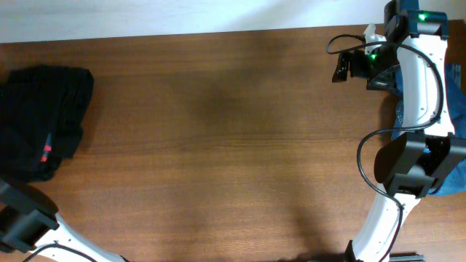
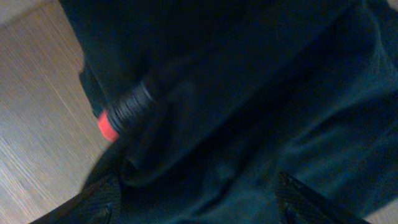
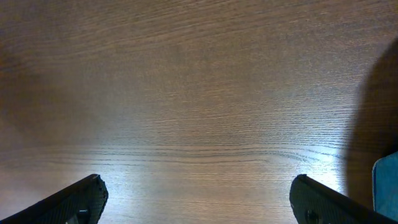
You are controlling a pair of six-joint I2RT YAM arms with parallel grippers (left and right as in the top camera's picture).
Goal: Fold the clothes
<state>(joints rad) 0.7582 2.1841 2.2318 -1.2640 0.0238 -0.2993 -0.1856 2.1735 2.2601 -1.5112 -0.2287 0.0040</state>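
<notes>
A crumpled black garment [image 1: 44, 116] with a small red tag [image 1: 46, 153] lies at the table's left edge. It fills the left wrist view [image 2: 249, 93], where the red tag [image 2: 109, 124] shows too. My left gripper [image 2: 197, 183] is open well above the black cloth and holds nothing. A blue garment [image 1: 457, 109] lies at the right edge, mostly hidden under my right arm. My right gripper [image 1: 348, 67] is at the back right, open and empty over bare wood [image 3: 199, 180]. A corner of the blue cloth [image 3: 387, 186] shows at that view's right edge.
The brown wooden table [image 1: 233, 145] runs between the two garments. A pale wall strip [image 1: 182, 14] borders its far edge. The left arm's base [image 1: 29, 225] sits at the front left and the right arm's base [image 1: 378, 233] at the front right.
</notes>
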